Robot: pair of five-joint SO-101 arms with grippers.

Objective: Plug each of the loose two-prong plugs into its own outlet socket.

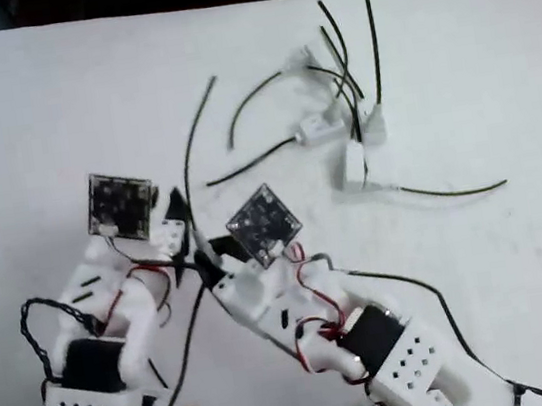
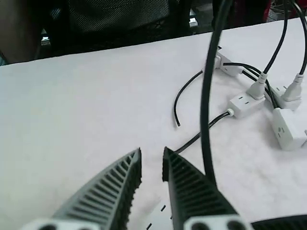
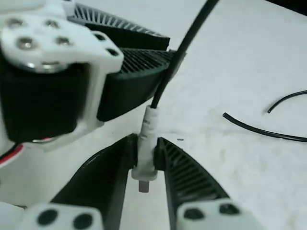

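The right hand (image 3: 146, 141) is closed on a white two-prong plug (image 3: 145, 160), pinching its sides between both fingers; the plug's long axis runs along the gap between them, prong end toward the wrist; its black cord (image 3: 178, 50) leaves past the fingertips and rises off the worktop (image 2: 72, 120); the left hand (image 2: 151, 163), just beside, is parted by a narrow gap and holds nothing; one outlet socket lies beneath the left fingers; the other sockets (image 1: 354, 162) and plugs (image 2: 259, 87) lie clustered well apart from both hands.
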